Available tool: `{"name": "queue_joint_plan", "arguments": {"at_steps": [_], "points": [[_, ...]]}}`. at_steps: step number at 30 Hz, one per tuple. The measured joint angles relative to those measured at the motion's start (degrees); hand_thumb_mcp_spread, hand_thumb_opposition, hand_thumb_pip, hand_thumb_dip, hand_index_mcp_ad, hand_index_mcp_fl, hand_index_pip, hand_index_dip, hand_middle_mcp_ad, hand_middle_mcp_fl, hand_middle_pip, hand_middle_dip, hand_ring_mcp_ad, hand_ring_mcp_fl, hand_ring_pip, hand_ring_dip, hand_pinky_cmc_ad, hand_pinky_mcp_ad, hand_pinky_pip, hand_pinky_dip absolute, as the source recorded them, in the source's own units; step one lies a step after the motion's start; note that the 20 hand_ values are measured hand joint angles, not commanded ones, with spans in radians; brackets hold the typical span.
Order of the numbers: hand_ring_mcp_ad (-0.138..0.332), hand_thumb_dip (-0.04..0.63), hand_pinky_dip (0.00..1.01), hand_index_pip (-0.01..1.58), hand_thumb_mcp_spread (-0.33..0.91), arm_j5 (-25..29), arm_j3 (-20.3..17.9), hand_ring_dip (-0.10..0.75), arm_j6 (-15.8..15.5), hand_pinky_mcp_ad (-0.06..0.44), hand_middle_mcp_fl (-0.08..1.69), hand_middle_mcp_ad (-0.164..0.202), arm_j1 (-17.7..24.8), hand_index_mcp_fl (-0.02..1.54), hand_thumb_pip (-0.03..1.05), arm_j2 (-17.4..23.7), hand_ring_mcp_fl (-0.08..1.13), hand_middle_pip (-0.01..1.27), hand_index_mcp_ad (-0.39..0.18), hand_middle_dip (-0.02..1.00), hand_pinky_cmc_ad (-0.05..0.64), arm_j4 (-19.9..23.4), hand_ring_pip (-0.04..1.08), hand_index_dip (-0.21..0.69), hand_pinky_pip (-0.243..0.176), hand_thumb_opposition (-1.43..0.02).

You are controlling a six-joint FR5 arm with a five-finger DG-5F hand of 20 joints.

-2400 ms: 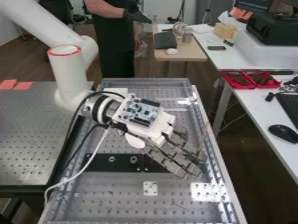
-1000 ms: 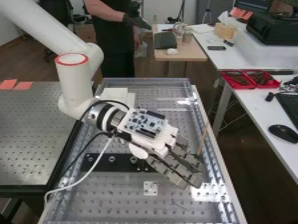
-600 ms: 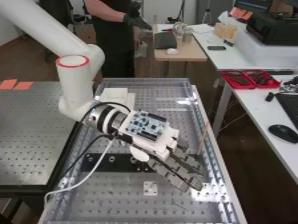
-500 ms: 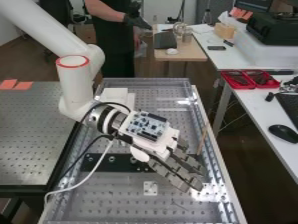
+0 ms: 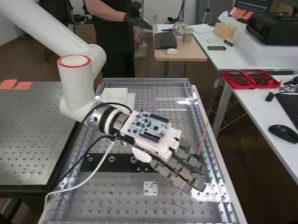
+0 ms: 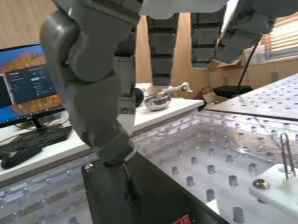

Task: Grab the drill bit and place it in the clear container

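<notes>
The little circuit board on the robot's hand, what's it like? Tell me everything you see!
In the high view, the circuit board is a flat rectangle, blue and white, with dark strips and lots of tiny parts on top. It sits face up on the white back of the hand, near the wrist. A dark cable curves close by; I can't tell if it plugs in.

This is a robot lab, with 1 white robot arm [image 5: 76,82], a table [image 5: 120,200] full of holes and a computer screen [image 6: 32,82].
</notes>
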Motion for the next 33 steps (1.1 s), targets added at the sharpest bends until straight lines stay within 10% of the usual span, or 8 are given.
{"name": "queue_joint_plan", "arguments": {"at_steps": [33], "points": [[0.218,0.339,0.14,1.14,0.56,0.2,-0.19,-0.033,0.8,0.169,0.27,0.075,0.22,0.46,0.53,0.01,0.09,0.13,-0.127,0.2,0.314,0.08,0.1,0.456,-0.093,-0.92]]}}
